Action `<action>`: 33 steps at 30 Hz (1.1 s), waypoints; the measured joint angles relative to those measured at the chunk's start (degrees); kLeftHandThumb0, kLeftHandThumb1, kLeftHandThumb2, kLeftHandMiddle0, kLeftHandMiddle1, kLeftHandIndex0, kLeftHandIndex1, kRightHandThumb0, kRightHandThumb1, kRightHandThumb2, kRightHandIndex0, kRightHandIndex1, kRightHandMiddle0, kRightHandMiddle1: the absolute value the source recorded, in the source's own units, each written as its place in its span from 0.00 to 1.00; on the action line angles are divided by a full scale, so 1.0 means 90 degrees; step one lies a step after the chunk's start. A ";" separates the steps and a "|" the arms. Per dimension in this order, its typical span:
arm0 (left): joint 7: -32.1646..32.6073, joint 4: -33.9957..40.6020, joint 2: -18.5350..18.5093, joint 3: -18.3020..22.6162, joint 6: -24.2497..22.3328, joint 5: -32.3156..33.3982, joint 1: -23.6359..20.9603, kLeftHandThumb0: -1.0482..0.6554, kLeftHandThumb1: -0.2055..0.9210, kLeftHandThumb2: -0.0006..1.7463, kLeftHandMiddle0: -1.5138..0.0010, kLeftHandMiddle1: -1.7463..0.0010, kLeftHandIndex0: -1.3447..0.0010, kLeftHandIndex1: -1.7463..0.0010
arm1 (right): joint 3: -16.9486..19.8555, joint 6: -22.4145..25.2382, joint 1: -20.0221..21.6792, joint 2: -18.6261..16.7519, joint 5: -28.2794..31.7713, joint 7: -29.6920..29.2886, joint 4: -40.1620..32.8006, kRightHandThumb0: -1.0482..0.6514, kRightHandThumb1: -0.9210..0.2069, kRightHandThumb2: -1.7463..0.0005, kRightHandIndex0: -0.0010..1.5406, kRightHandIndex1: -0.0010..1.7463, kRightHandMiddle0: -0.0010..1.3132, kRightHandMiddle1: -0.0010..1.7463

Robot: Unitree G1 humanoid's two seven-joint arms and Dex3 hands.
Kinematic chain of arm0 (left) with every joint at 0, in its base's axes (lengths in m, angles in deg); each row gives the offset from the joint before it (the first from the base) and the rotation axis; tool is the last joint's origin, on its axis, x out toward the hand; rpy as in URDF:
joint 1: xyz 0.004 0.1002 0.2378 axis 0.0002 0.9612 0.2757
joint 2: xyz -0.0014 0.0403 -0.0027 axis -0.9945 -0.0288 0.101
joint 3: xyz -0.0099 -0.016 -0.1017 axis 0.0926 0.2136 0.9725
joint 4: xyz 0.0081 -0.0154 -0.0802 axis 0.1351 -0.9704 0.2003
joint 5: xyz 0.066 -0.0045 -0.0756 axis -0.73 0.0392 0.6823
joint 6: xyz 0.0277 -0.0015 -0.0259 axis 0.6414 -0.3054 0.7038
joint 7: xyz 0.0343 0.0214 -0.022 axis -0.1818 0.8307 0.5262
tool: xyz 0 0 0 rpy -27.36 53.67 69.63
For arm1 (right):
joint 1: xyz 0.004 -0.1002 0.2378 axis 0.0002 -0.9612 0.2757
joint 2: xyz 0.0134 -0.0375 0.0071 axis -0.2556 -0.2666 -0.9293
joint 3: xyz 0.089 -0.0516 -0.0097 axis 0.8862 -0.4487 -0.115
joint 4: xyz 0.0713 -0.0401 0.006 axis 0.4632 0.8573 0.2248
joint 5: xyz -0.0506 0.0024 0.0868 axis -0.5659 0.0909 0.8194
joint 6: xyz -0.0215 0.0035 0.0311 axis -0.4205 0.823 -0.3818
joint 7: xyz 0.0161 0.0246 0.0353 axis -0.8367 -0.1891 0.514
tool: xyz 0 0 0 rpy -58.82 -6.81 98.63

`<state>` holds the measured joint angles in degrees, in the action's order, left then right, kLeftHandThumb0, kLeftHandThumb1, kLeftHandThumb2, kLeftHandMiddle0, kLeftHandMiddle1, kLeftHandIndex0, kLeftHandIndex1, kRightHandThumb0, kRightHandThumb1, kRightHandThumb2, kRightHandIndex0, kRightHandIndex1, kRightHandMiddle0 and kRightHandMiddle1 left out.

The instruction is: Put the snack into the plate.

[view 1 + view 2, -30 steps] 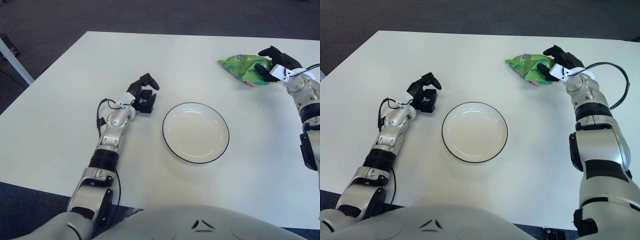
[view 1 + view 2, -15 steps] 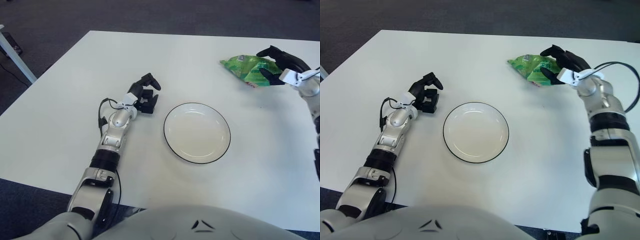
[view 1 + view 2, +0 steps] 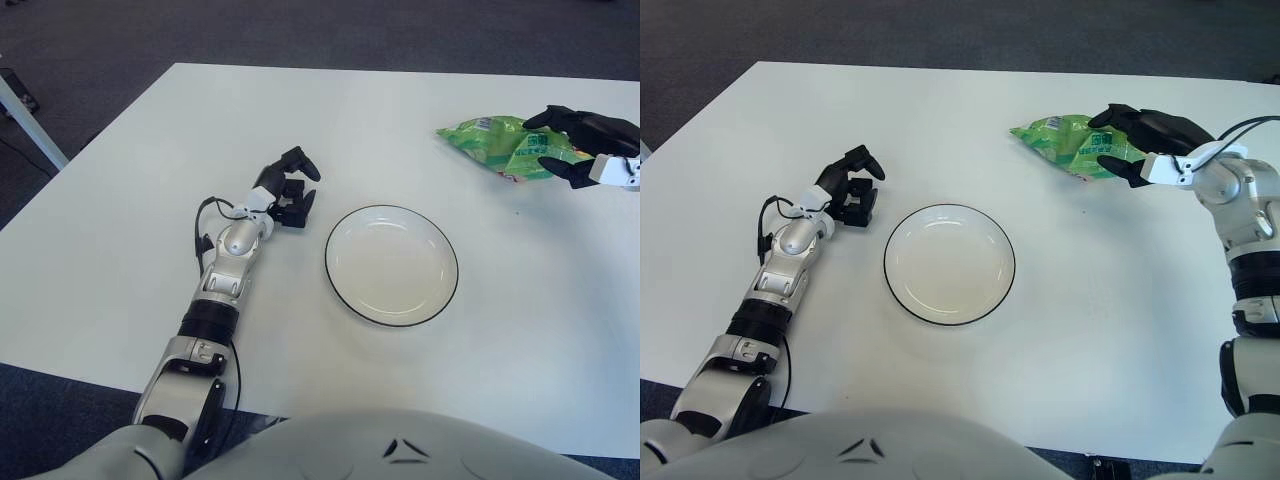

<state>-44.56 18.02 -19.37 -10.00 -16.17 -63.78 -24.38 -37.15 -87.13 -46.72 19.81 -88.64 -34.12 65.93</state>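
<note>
A green snack bag (image 3: 1065, 143) lies at the far right of the white table, behind and to the right of the plate. My right hand (image 3: 1118, 148) comes in from the right edge and is open around the bag's right end, with fingers over the top and the thumb underneath. The empty white plate (image 3: 391, 265) with a dark rim sits at the table's middle. My left hand (image 3: 290, 190) rests on the table just left of the plate, with its fingers curled and nothing in them.
The white table (image 3: 150, 170) has its left edge running diagonally at the left, with dark carpet beyond it. A white bar (image 3: 25, 118) stands off the table at far left. My torso fills the bottom edge.
My right arm has swung out to the right and the hand has turned, so its fingers are now open around the bag's right end. The bag has shifted slightly. The left hand has not moved.
</note>
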 measured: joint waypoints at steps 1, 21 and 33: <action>0.0002 0.0015 0.0001 -0.0005 -0.0008 -0.0001 0.0002 0.34 0.51 0.72 0.17 0.00 0.57 0.00 | 0.0079 0.0010 -0.0130 0.0080 0.0071 0.0138 -0.0174 0.11 0.00 0.41 0.09 0.48 0.00 0.48; -0.0010 -0.0022 -0.0043 -0.0014 -0.0043 0.0041 0.0004 0.35 0.52 0.71 0.18 0.00 0.58 0.00 | 0.0915 0.1309 -0.0524 0.0420 0.0646 0.1104 -0.1901 0.09 0.00 0.52 0.08 0.47 0.00 0.52; -0.0019 -0.0124 -0.0078 -0.0024 0.0065 0.0049 -0.0040 0.35 0.52 0.71 0.17 0.00 0.58 0.00 | 0.0503 0.1335 0.0357 -0.0117 0.0263 0.0615 -0.1223 0.11 0.00 0.56 0.09 0.52 0.00 0.59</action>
<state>-44.72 16.90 -20.07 -10.22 -15.58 -63.34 -24.75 -32.62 -75.11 -43.50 18.76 -86.28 -28.58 54.92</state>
